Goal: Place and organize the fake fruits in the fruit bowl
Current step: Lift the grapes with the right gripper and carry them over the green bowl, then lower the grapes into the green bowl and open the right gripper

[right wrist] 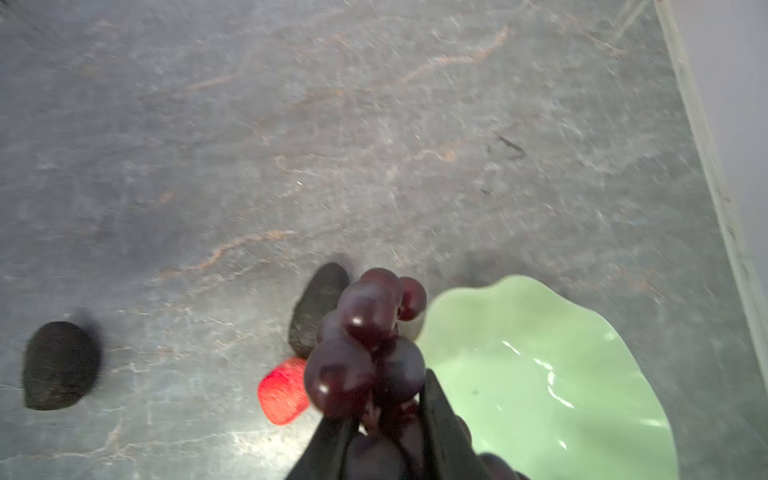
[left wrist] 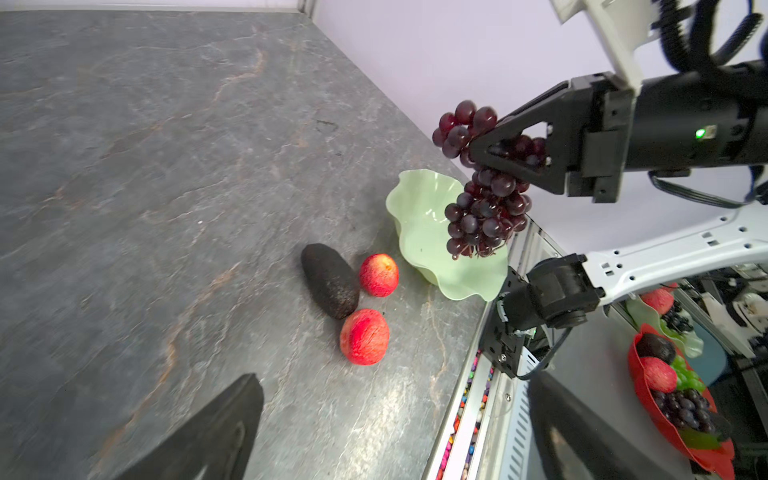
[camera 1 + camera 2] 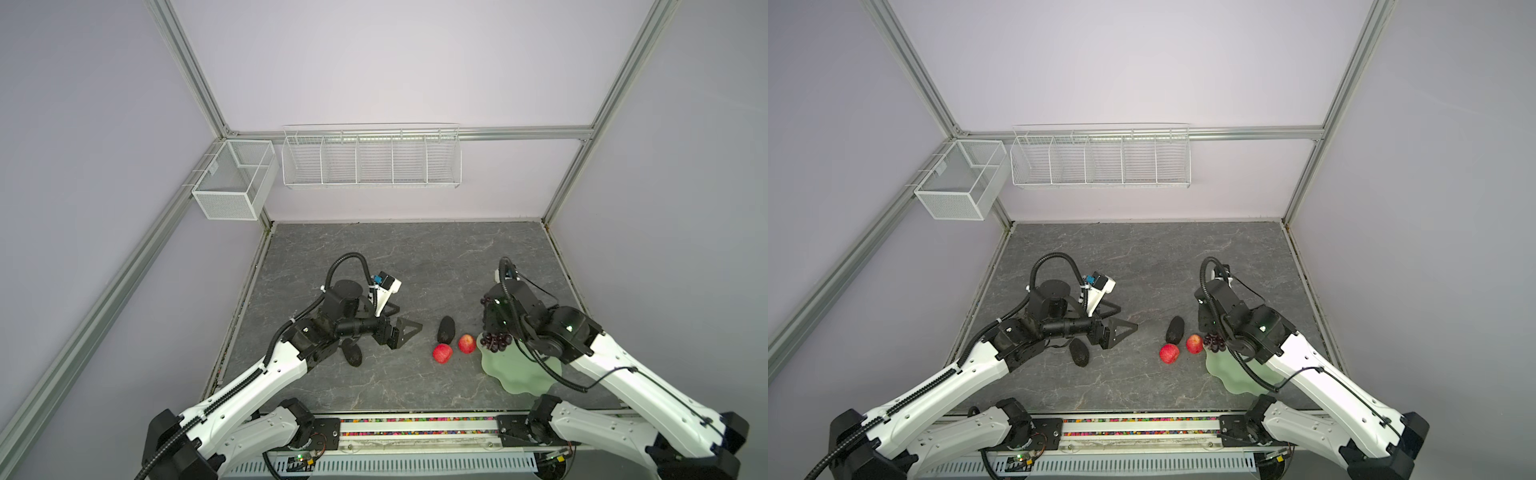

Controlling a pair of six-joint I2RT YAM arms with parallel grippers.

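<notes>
right pincer (image 2: 484,151): pinching the grapes near the top of the bunch, fingers closed in among them, held above the desk at the bowl's edge.
grapes (image 2: 486,212): dark purple bunch hanging from the right pincer over the bowl. In both top views (image 3: 496,340) it sits at the side of the bowl nearest the apples. Whether the lowest grapes touch the bowl cannot be told.
bowl (image 2: 419,237): pale green with a wavy rim, on the near right part of the desk, partly under the right arm.
first apple (image 3: 467,343): red, on the desk just beside the bowl's left rim.
second apple (image 3: 442,353): red, just beside the first apple, on the side away from the bowl.
first avocado (image 3: 446,329): dark, lying on the desk just behind the two apples.
second avocado (image 3: 352,352): on the desk well apart from the other fruit, partly under the left arm.
left pincer (image 3: 409,316): spread wide, holding nothing, above the desk between the two avocados.
desk (image 3: 374,257): grey and marbled.
wire baskets (image 3: 370,160): white, one on the back wall and one on the left wall, well apart from the fruit.
</notes>
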